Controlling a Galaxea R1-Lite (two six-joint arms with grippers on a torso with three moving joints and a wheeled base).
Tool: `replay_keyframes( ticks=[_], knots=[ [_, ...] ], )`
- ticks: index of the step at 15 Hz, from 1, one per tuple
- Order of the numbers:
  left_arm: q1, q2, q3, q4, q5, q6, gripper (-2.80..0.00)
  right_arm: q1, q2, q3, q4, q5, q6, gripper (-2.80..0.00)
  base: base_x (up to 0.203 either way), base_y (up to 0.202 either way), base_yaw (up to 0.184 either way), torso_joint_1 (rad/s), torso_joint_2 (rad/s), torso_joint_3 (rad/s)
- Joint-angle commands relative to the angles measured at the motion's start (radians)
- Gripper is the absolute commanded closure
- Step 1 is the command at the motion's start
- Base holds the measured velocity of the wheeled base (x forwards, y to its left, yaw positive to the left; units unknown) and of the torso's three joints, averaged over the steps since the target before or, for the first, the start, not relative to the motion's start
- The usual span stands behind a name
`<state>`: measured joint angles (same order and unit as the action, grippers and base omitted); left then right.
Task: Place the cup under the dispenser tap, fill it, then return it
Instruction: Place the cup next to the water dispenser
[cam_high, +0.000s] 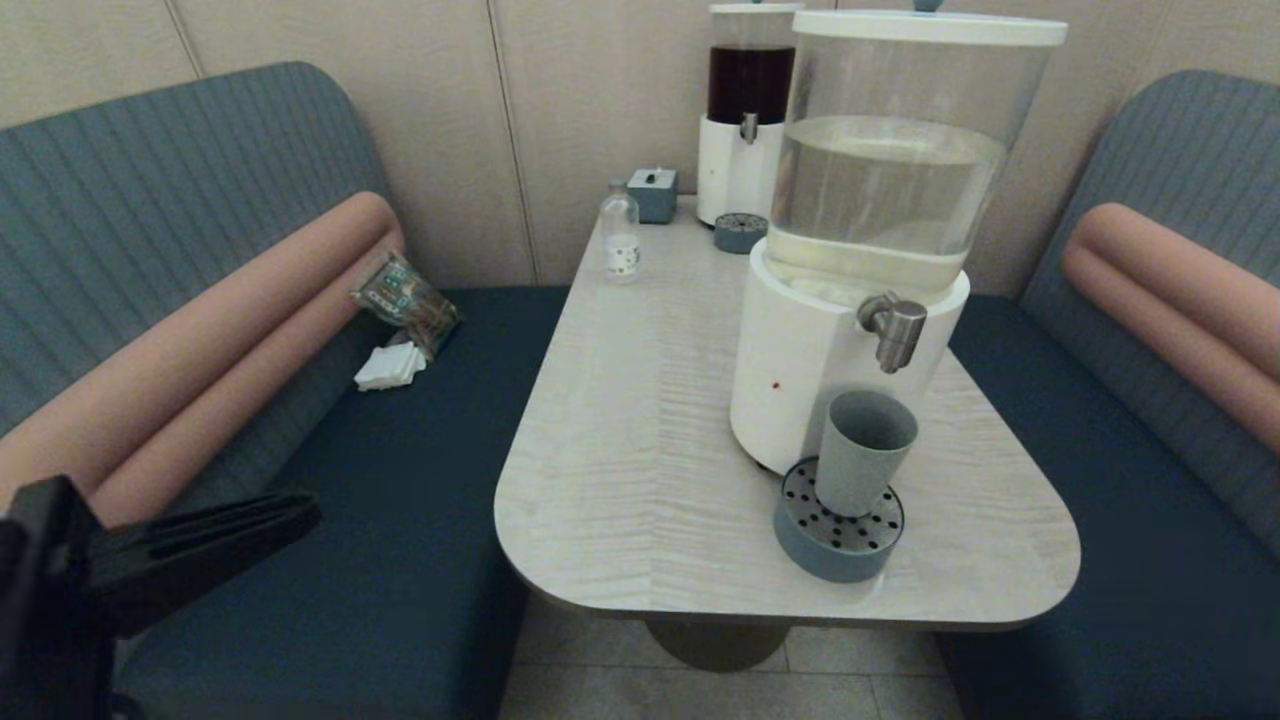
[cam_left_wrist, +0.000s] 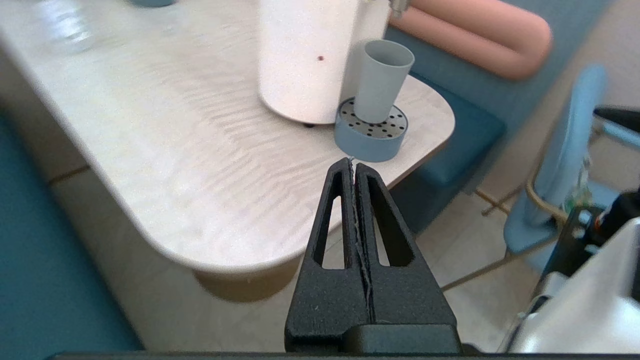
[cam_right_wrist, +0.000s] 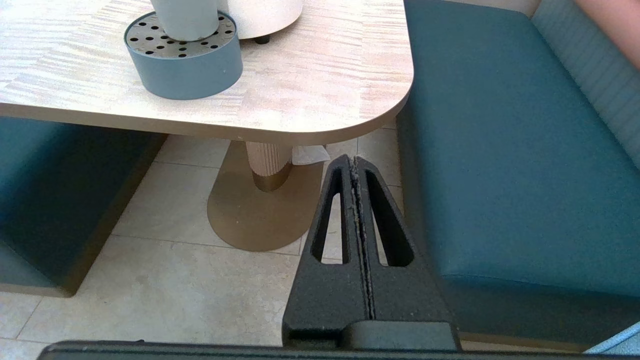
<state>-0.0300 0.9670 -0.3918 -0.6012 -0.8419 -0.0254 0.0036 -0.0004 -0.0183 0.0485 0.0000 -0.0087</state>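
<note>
The grey-blue cup (cam_high: 862, 452) stands upright on a round perforated drip tray (cam_high: 838, 535), directly below the silver dispenser tap (cam_high: 893, 330) of the big white-based dispenser (cam_high: 860, 250). From the left wrist the cup (cam_left_wrist: 380, 80) and tray (cam_left_wrist: 371, 131) lie well ahead of my left gripper (cam_left_wrist: 354, 161), which is shut and empty off the table's near-left edge. It shows in the head view as a black shape (cam_high: 190, 545) at the lower left. My right gripper (cam_right_wrist: 354, 159) is shut and empty, low beside the table's near-right corner, over the floor.
A slimmer dark-red-liquid dispenser (cam_high: 748, 110) with its own drip tray (cam_high: 740, 232), a small clear bottle (cam_high: 621, 232) and a grey box (cam_high: 653, 193) stand at the table's far end. Blue bench seats (cam_high: 420, 480) flank the table (cam_high: 640, 420). A packet and napkins (cam_high: 400, 320) lie on the left seat.
</note>
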Motion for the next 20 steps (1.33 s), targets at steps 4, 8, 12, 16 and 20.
replay_keyframes(
  ticks=[4, 8, 12, 16, 20],
  knots=[
    [-0.141, 0.417, 0.017, -0.457, -0.021, 0.030, 0.00, -0.001, 0.000, 0.000, 0.001, 0.000, 0.000, 0.00, 0.000, 0.000, 0.000, 0.000, 0.00, 0.000],
    [-0.227, 0.578, 0.016, -0.665, 0.006, 0.055, 0.00, -0.001, 0.000, 0.000, 0.001, 0.000, 0.000, 0.00, 0.000, 0.000, 0.000, 0.000, 0.00, 0.000],
    [-0.264, 0.607, 0.011, -0.715, 0.038, 0.058, -2.80, 0.000, 0.000, 0.000, 0.001, 0.000, 0.000, 0.00, 0.000, 0.000, 0.000, 0.000, 0.00, 0.000],
    [-0.286, 0.638, 0.008, -0.716, 0.037, 0.060, -2.80, 0.001, 0.000, 0.000, 0.001, 0.000, 0.000, 0.00, 0.000, 0.000, 0.000, 0.000, 0.00, 0.000],
    [-0.345, 0.795, -0.051, -0.743, 0.037, 0.160, -2.80, -0.001, 0.000, 0.000, 0.001, 0.000, 0.000, 0.00, 0.000, 0.000, 0.000, 0.000, 0.00, 0.000]
  ],
)
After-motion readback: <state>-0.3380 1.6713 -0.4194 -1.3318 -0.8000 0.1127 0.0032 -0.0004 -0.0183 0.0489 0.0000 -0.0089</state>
